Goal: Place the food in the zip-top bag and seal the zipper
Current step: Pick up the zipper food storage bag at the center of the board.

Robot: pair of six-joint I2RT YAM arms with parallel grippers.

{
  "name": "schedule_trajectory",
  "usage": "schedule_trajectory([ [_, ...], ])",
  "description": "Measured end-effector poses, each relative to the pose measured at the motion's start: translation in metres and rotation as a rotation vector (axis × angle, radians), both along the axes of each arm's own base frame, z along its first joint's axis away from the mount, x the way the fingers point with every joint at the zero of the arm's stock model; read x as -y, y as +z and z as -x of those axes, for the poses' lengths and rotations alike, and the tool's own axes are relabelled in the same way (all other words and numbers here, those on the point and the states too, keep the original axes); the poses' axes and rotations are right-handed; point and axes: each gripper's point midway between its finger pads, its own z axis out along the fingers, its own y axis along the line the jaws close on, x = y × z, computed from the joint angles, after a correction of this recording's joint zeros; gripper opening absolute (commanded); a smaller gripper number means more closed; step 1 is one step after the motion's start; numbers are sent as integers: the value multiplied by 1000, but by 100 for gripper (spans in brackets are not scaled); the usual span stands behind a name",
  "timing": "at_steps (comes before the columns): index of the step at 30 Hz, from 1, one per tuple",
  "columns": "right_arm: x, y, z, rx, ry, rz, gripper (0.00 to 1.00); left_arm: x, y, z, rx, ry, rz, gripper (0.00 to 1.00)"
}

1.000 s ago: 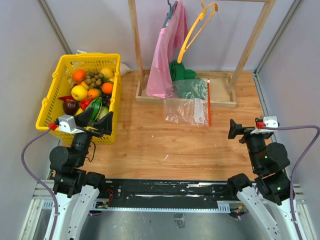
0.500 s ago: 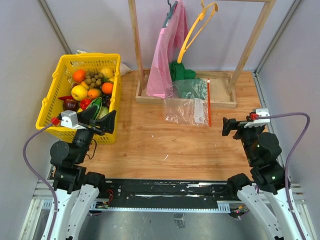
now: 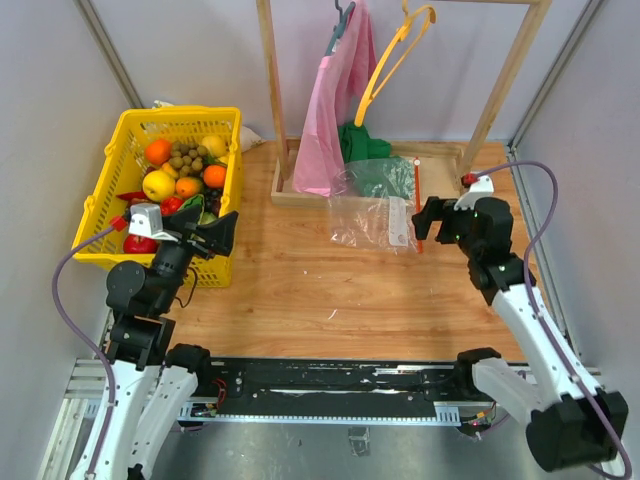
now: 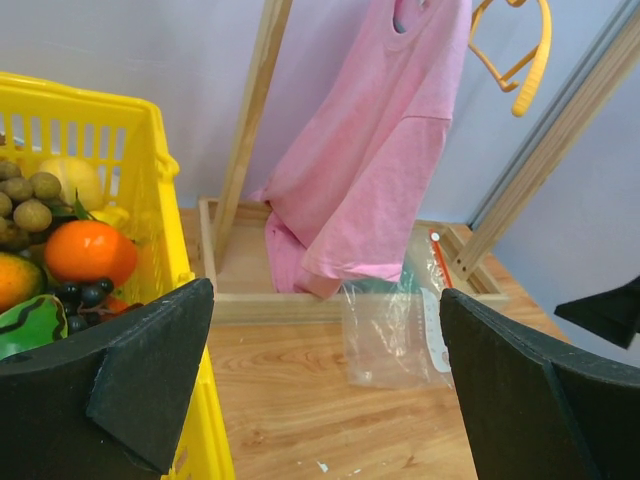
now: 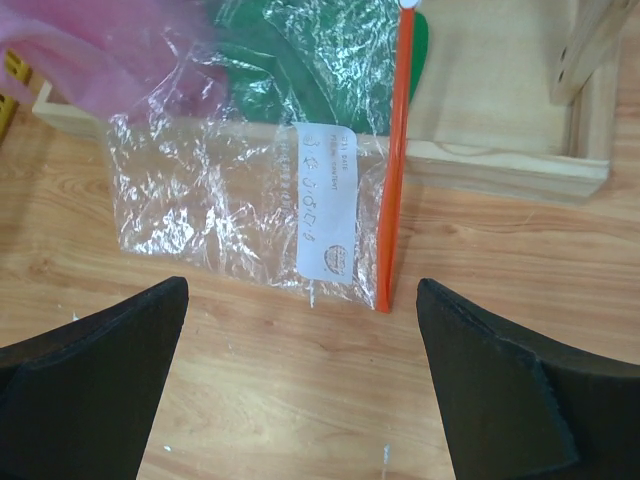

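The clear zip-top bag [image 3: 372, 208] lies flat on the wooden table, its far end on the rack's base. Its red-orange zipper [image 3: 418, 205] runs along its right edge, beside a white label [image 3: 399, 222]. The food sits in a yellow basket [image 3: 232, 170]: an orange [image 3: 158, 151], a lemon [image 3: 158, 185], a red apple [image 3: 139, 243] and others. My right gripper [image 3: 425, 222] is open and empty just right of the zipper. In the right wrist view the bag [image 5: 220, 200] and zipper [image 5: 395, 180] lie just beyond that gripper [image 5: 302, 320]. My left gripper [image 3: 225, 243] is open and empty beside the basket's near right corner, and in its wrist view [image 4: 325, 330] it faces the bag [image 4: 395, 330].
A wooden rack [image 3: 272, 90] stands at the back with a pink garment [image 3: 335, 110], a yellow hanger [image 3: 395, 55] and a green cloth [image 3: 362, 147] on its base tray [image 3: 445, 205]. Grey walls close in on both sides.
My right arm has reached forward and left, bringing its gripper up to the bag's zipper edge. My left gripper has moved slightly forward beside the basket.
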Motion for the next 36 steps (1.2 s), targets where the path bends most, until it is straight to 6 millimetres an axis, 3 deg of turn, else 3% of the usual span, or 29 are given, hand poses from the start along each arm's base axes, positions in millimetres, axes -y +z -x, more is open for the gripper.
schedule_trajectory([
  [5, 18, -31, -40, -91, -27, -158, 98, -1, -3, -4, -14, 8, -19, 99],
  [15, 33, -90, -89, -197, 12, -402, 97, 15, -5, -1, -3, -85, -69, 99],
  [21, 28, -143, -109, -309, 62, -499, 86, 37, -15, -6, -50, -200, -97, 99],
  [26, 18, -172, -120, -350, 113, -578, 79, 53, -18, -13, -93, -283, -110, 99],
  [29, 13, -180, -123, -359, 142, -616, 70, 60, -17, -18, -116, -319, -110, 99],
  [36, 4, -179, -134, -327, 207, -688, 42, 84, -29, -28, -206, -402, -88, 99],
])
